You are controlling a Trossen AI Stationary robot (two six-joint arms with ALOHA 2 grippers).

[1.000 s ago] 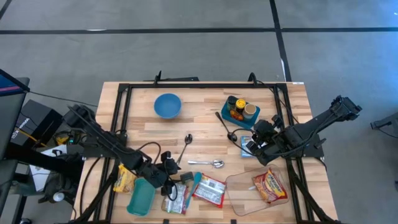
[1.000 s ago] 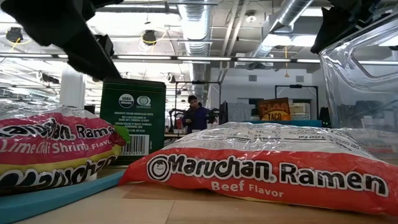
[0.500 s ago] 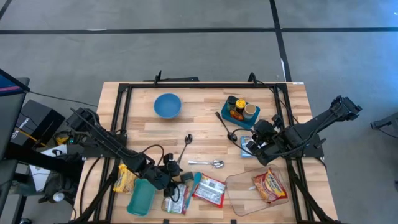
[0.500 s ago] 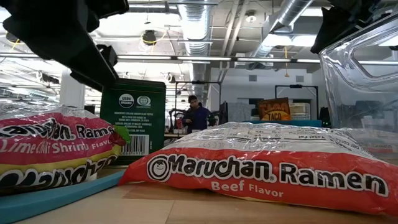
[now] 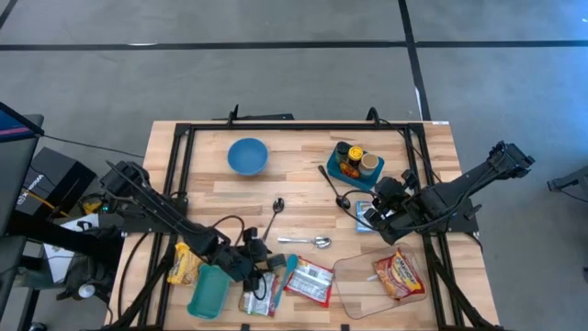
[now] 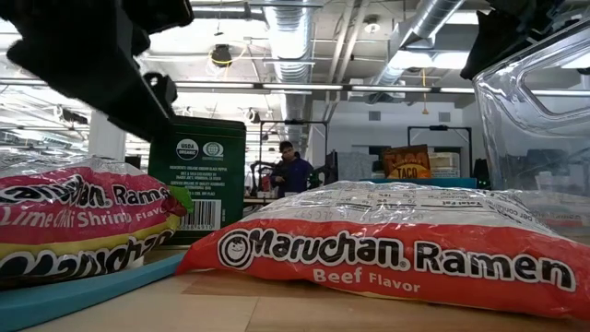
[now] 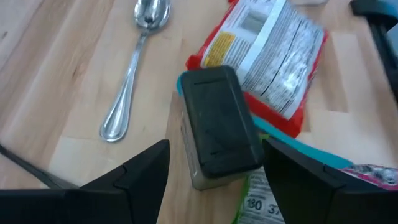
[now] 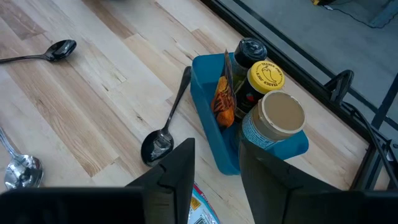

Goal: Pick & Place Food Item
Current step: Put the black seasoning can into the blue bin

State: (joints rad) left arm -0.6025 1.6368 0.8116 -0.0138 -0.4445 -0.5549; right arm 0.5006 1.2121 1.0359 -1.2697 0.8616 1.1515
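My left gripper (image 7: 214,165) hangs low at the near edge of the table, about seven o'clock from the table's centre. Its fingers (image 7: 140,177) are spread apart and grasp nothing; the dark-lidded green tin (image 7: 214,127) stands upright in the gap between them, untouched as far as I can see. Just past the tin lies the red Beef ramen packet (image 7: 273,56), and at ten o'clock from the tin a silver spoon (image 7: 134,68) rests on the wood. The Lime Chili Shrimp ramen packet (image 6: 78,226) lies next to a teal utensil (image 6: 83,290) beside the tin.

At eleven o'clock near the table's far edge sits a blue bowl (image 5: 247,155).

My right gripper (image 8: 214,180) hovers at about three o'clock, fingers (image 8: 177,171) parted with nothing in them. Ahead of it is a blue tray (image 8: 214,140) holding bottles and a capped can, with a black spoon (image 8: 163,134) alongside. At five o'clock a clear container (image 5: 354,280) holds another ramen packet (image 5: 397,273).
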